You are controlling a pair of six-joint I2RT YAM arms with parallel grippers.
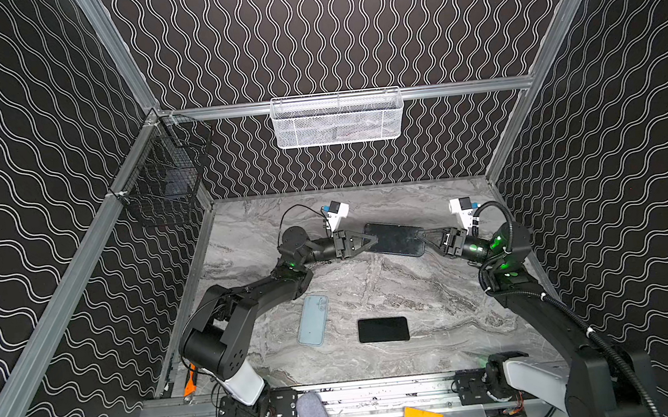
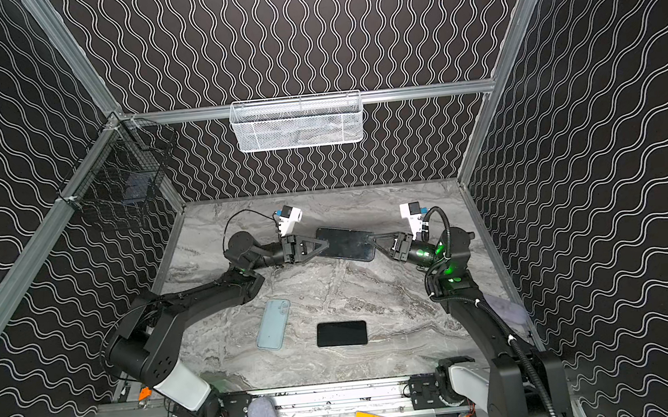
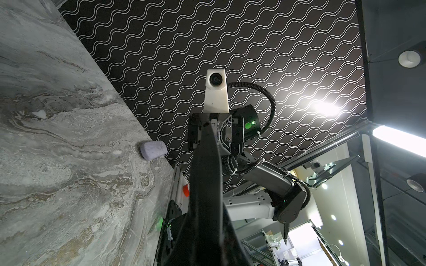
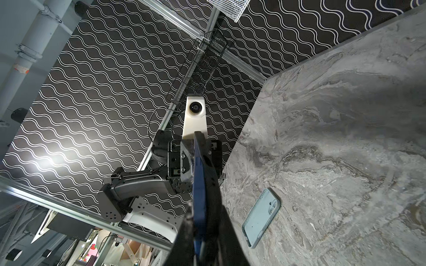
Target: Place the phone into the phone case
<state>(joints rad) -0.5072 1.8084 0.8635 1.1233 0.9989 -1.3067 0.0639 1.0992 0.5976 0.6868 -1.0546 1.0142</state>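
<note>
**Ana:** What do the top views give you?

**Ben:** In both top views a black phone (image 1: 383, 330) lies flat on the marble table (image 1: 436, 291), near the front edge. Its face is dark and its long side runs across. To its left, near but not touching, lies a pale blue case (image 1: 313, 320). The case points away from us, with its camera cut-out at the far end.

**Ana:** And the arms?

**Ben:** They meet at the far side. The left gripper (image 1: 372, 239) and the right gripper (image 1: 422, 235) each pinch one short end of a dark slab (image 1: 396, 240). It's glossy, with rounded corners, and it's held clear of the table.

**Ana:** Is that slab a phone or a case?

**Ben:** I can't tell from up there.

**Ana:** What about the left wrist view?

**Ben:** There the slab (image 3: 205, 184) shows edge-on, a black blade running out to the right gripper (image 3: 213, 131). That gripper's jaws are closed on its end, and the table (image 3: 57, 138) fills one side.

**Ana:** And the right wrist?

**Ben:** Here the slab's edge (image 4: 198, 207) looks navy blue. It runs out from this gripper's closed fingers to the left gripper (image 4: 196, 149), which is clamped on the far end. Off to the side, the pale case (image 4: 261, 217) lies flat on the table (image 4: 345, 115), cut-out showing.
</note>
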